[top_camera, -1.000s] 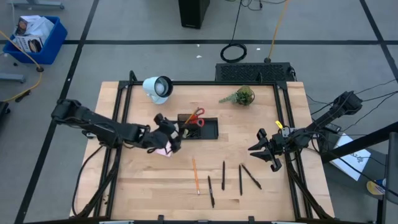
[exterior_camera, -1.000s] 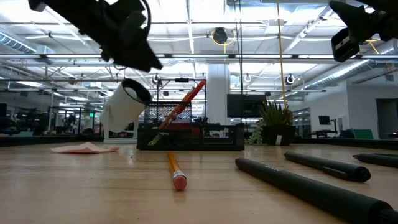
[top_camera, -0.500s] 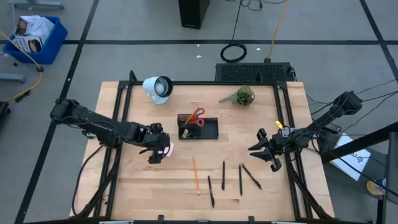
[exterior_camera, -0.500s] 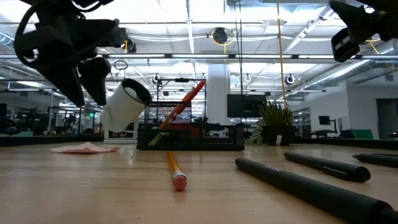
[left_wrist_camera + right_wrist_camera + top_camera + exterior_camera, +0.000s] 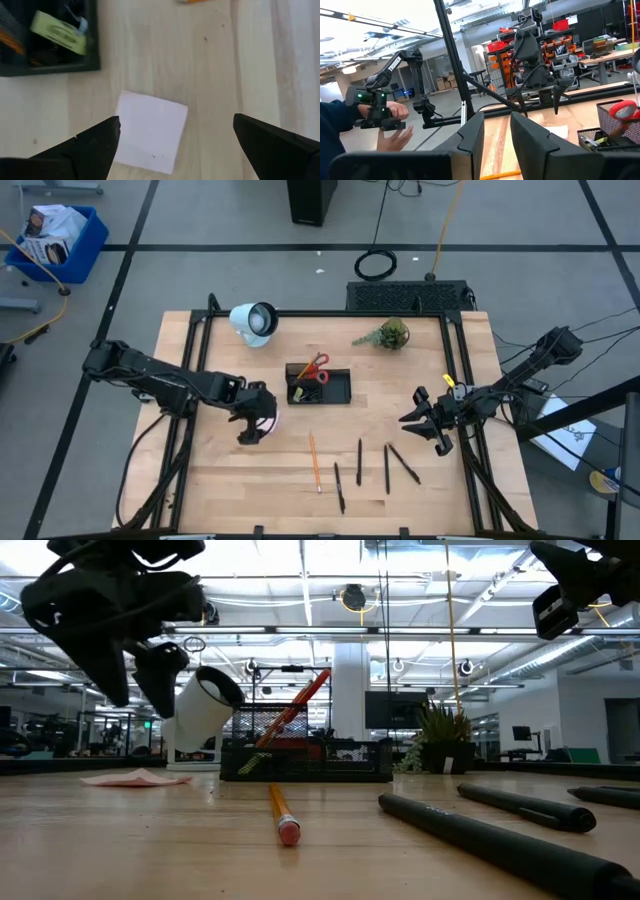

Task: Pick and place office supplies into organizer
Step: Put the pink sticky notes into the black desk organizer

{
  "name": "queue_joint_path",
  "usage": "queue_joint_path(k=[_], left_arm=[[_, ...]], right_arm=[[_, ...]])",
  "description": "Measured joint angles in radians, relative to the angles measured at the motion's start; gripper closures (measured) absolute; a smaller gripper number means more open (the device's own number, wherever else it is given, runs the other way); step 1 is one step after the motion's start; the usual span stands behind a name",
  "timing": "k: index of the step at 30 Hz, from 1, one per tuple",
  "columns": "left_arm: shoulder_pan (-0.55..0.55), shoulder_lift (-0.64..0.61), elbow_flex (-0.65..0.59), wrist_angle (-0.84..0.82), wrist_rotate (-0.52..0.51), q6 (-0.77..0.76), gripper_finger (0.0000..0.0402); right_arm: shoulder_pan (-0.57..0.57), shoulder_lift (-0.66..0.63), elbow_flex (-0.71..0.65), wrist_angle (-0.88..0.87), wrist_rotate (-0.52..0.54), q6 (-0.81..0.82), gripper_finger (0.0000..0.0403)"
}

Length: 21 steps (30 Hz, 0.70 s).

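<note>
The pink sticky-note pad [image 5: 150, 132] lies flat on the wooden table, just on the near-left side of the black organizer [image 5: 318, 385]. My left gripper [image 5: 176, 120] hangs open above the pad, pointing down, one finger on either side and clear of it; in the low view the left gripper [image 5: 138, 700] is well above the pad [image 5: 135, 778]. Red-handled scissors [image 5: 315, 368] stand in the organizer, and a yellow piece [image 5: 57, 32] lies inside it. An orange pencil [image 5: 314, 460] and several black pens [image 5: 387, 468] lie near the table's near edge. My right gripper [image 5: 425, 420] waits open at the right.
A white round lamp [image 5: 254, 320], a small green plant [image 5: 390, 334] and a black mesh panel [image 5: 408, 296] stand along the far side. Beyond the table, a person's hand [image 5: 385, 120] holds a controller. Bare wood lies between the pad and the pencil.
My left gripper has swung from beside the organizer toward the near-left, come down lower and tipped to point down over the sticky-note pad. The pad, the pens and my right arm have stayed put.
</note>
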<state>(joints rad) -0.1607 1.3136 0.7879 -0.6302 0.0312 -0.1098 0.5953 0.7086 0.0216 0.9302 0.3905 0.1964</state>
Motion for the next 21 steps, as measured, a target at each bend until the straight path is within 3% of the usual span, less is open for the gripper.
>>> queue_joint_path(k=[10, 21], left_arm=[[0.029, 0.017, -0.014, -0.007, -0.026, -0.002, 0.0011], [0.077, 0.15, -0.019, 0.009, -0.007, 0.042, 0.0004]], right_arm=[[0.0, 0.0, 0.0, -0.001, 0.0, 0.0, 0.0314], [0.0, 0.0, 0.0, 0.0, 0.0, 0.0, 0.0314]])
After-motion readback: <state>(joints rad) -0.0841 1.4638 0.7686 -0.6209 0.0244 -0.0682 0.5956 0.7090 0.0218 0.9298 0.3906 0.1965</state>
